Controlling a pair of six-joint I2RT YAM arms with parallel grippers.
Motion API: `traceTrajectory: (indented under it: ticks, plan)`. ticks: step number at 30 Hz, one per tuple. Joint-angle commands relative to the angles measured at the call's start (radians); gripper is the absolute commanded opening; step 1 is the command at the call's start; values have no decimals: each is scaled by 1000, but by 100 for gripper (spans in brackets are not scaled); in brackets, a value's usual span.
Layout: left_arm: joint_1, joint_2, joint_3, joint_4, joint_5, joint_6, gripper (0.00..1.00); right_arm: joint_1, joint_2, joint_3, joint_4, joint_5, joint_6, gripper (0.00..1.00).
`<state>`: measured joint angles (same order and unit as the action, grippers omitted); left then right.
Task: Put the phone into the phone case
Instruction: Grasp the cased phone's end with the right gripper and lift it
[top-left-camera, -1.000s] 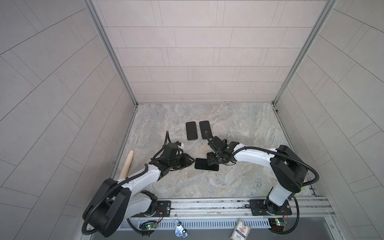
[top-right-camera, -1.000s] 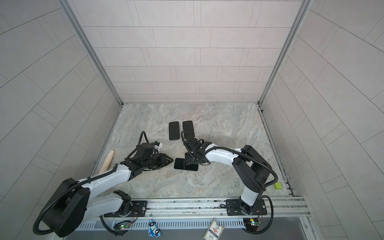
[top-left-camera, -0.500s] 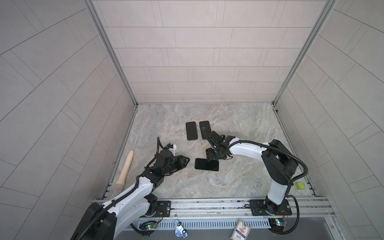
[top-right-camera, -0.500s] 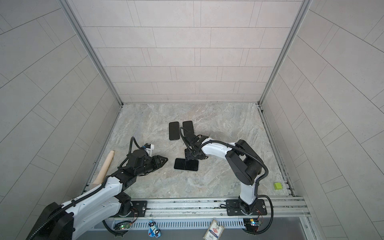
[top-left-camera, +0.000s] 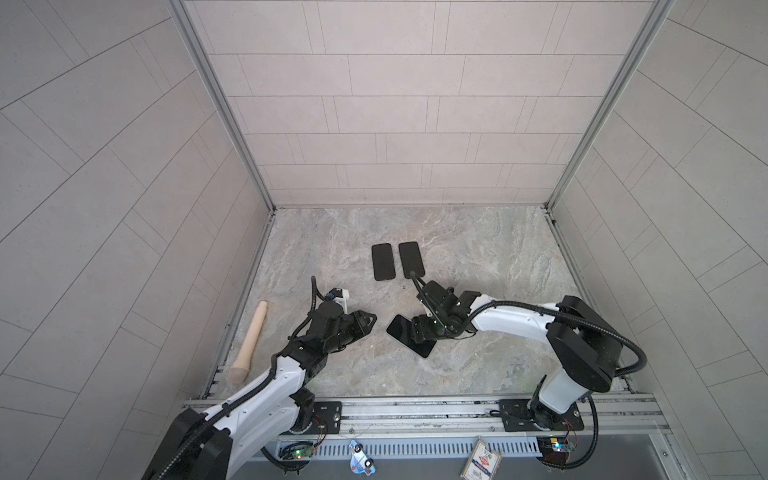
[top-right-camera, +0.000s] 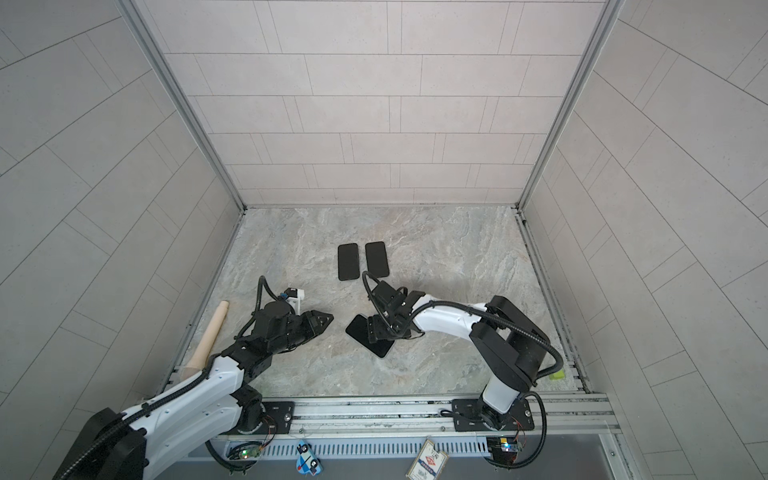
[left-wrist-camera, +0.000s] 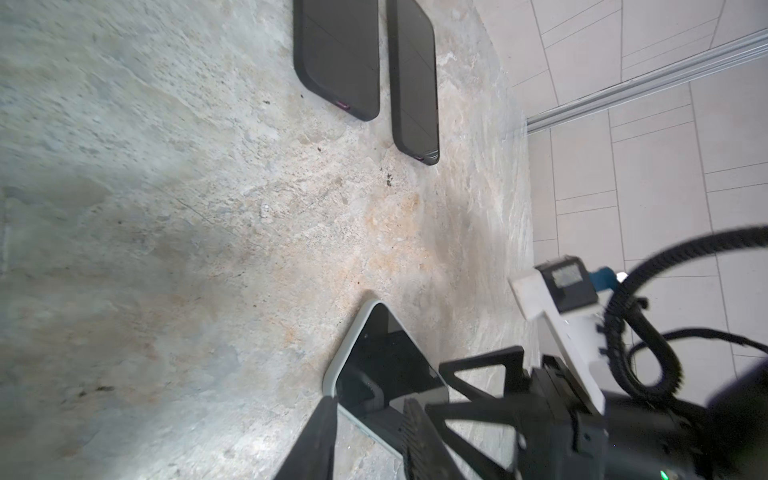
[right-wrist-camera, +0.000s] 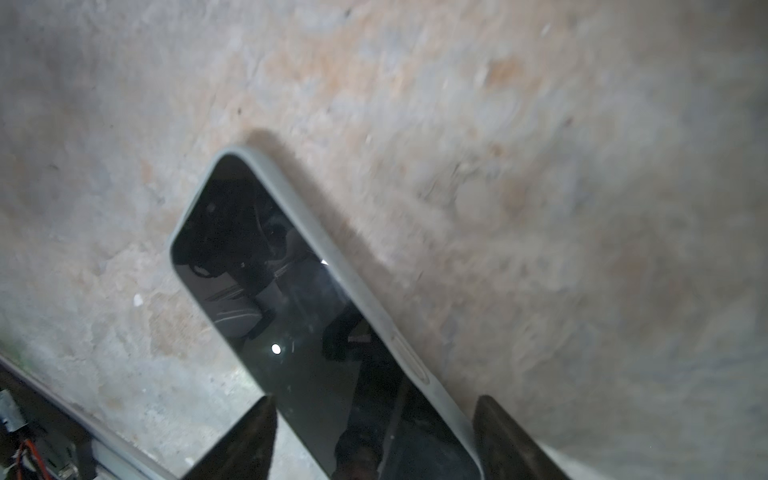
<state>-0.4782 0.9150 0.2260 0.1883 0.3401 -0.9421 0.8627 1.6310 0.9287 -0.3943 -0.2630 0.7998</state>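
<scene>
Phone (right-wrist-camera: 299, 316): lies flat and screen up at a slant near the front middle of the marble table (top-left-camera: 498, 257), well apart from the two dark handsets (top-left-camera: 383, 262) farther back.
Phone case (right-wrist-camera: 305, 210): a pale grey-green rim wraps the visible corner and long edge. That end looks seated; the other end is hidden under the gripper.
Right gripper (right-wrist-camera: 374, 411): fingers spread wide astride the long edges. Whether the pads touch the rim cannot be told.
Left gripper (top-left-camera: 370, 321): empty, fingers narrowly parted, standing beside the Phone without touching it.
Step, as judged: turning the Phone and working on at it.
Doing it well: once the Phone is seated, rise straight up with the fingers kept spread, so no pad drags the rim. If the hidden corner sits proud, press it flat from above.
Risk: a sideways pull could slide the glass or peel the rim.
</scene>
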Motion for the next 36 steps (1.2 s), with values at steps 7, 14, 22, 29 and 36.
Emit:
traceTrajectory:
  ticks: [7,14,22,29,36]
  plan:
    - [6,173,96,54,107,43,34,155,-15,82,-171,266,-69,100]
    - [6,156,90,42,93,41,34,155,80,175,-207,233,-295,100]
    - [6,131,75,43,71,32,34,141,172,217,-268,243,-375,97]
    - [6,134,73,50,69,29,34,137,197,199,-247,218,-352,89]
    - [6,130,73,49,66,27,34,139,186,175,-242,222,-347,76]
